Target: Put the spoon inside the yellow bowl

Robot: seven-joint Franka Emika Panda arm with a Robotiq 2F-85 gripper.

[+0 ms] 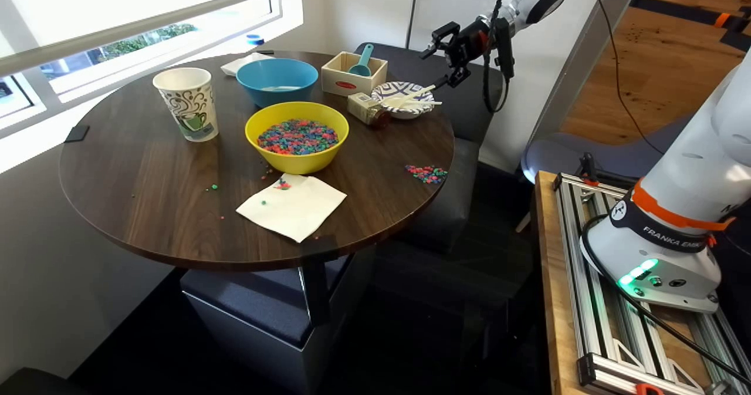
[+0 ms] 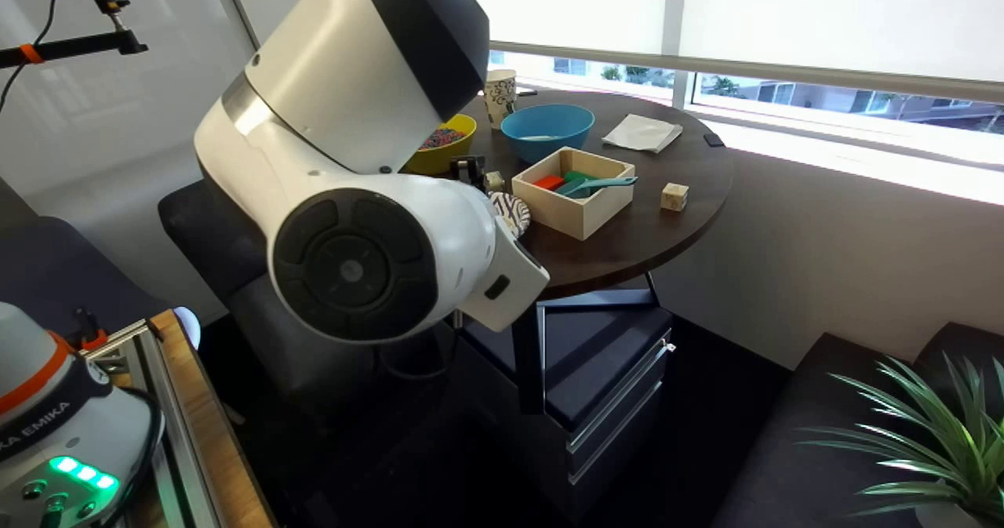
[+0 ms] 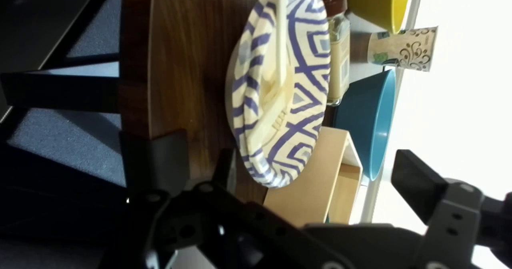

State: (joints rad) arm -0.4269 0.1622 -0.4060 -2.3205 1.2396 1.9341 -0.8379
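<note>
Near your tabletop edge (image 1: 448, 145): gripper (image 1: 433, 68), fingers spread; patterned paper bowl (image 3: 308, 113) with white utensils (image 3: 281, 33). Farther in: yellow bowl (image 1: 296, 164).

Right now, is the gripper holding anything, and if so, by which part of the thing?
Nothing is held: in the wrist view the gripper stands open, its fingers wide apart. The pale utensils rest in the patterned bowl.

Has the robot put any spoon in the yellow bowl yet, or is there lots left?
Done: nothing I can see; the yellow bowl shows only colorful bits.
In hand: nothing; the gripper is open and empty near the patterned bowl.
Left: all of it. It must grab a spoon, probably from the pale utensils in that bowl, then bring it over.
</note>
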